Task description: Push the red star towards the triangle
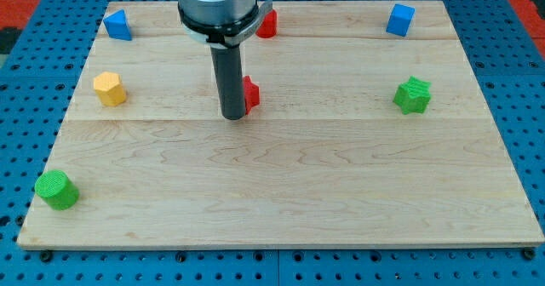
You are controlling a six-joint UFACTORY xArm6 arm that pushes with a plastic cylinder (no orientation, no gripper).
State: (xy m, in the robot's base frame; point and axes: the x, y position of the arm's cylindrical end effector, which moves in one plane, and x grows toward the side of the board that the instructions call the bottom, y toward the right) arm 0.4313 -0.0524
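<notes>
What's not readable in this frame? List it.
- Red block by my tip, camera view: mostly behind the rod, shape unclear, contact unclear.
- Second red block, near the view's top: partly behind the arm's head, shape unclear, so which is the star is open.
- Blue block, top left: probably the triangle, not certain.

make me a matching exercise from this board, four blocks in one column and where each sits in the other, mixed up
Blocks:
1. yellow block
2. green star
3. green cylinder
4. blue cube

Places:
A. view's top right corner
B. view's bottom left corner
C. view's left edge, middle height
D. view's right side, middle height

Pairs: 1-C, 2-D, 3-B, 4-A
</notes>
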